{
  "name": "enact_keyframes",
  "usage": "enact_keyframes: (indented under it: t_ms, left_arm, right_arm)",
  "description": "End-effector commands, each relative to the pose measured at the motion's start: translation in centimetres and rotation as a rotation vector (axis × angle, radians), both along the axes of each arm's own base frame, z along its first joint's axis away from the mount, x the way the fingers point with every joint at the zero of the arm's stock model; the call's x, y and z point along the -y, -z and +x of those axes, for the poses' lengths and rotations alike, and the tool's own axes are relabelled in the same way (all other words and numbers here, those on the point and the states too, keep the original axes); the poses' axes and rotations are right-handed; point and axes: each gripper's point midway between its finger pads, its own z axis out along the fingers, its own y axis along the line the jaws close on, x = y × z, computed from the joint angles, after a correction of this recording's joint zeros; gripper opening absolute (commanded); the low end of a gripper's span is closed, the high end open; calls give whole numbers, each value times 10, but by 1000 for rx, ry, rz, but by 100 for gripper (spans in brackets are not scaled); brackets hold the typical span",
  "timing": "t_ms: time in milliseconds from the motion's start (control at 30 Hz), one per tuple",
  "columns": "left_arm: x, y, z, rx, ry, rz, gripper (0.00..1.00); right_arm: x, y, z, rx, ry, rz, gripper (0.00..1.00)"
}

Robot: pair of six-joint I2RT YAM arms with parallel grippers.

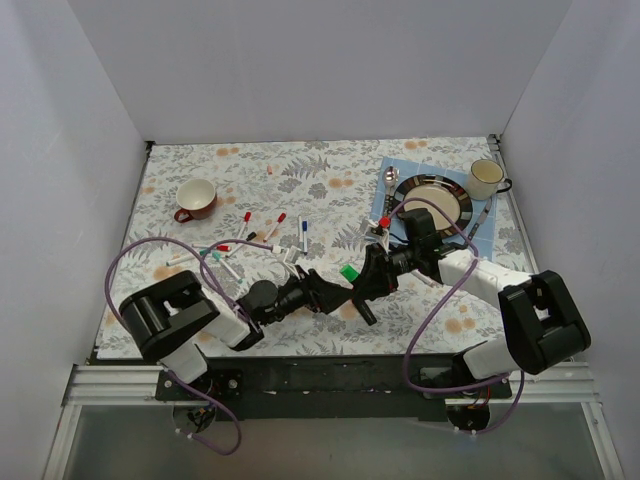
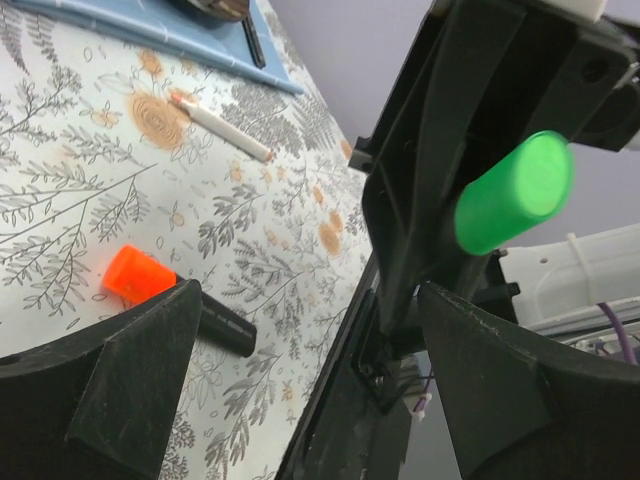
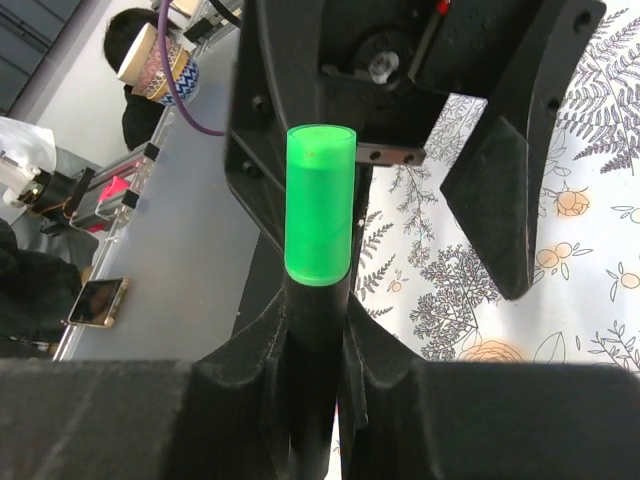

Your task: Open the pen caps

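The black pen (image 3: 318, 300) is clamped by the right gripper (image 3: 315, 370); the left gripper (image 2: 310, 300) is spread empty. The green cap (image 3: 319, 205), at twelve o'clock, could be missed if pinched off-centre.

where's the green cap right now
In the top view the green cap sits at the table's front centre, on a black pen gripped by the right hand, just ahead of the open left hand.
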Motion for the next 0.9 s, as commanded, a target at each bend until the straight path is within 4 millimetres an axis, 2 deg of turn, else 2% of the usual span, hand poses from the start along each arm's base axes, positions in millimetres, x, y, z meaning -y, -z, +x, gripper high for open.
enact_keyframes:
  t_ms: [0,200,233,300,333,400,700,867]
  left_arm:
    - [-5,-107,-10,297,31,-342,88]
    - [-12,-122,-13,345,21,-355,87]
    - [-15,-132,-15,368,16,-368,87]
    - [-18,-133,-16,372,8,-355,88]
    - [-22,-142,-18,392,3,-368,88]
    - [-21,-141,-16,386,-8,-349,88]
    - [-6,-140,-7,376,1,-350,86]
    - [6,-148,-1,409,13,-358,81]
  right_arm:
    - [-1,-8,2,7,-27,36,1]
    - [-2,-6,5,10,-20,32,1]
    - [-1,-6,5,5,-18,29,1]
    - [1,-8,9,14,-9,34,1]
    - [2,-10,8,16,-10,39,1]
    - [3,-10,9,17,-7,43,1]
    - [4,-14,4,10,-39,73,1]
    - [5,-12,3,-12,-48,74,1]
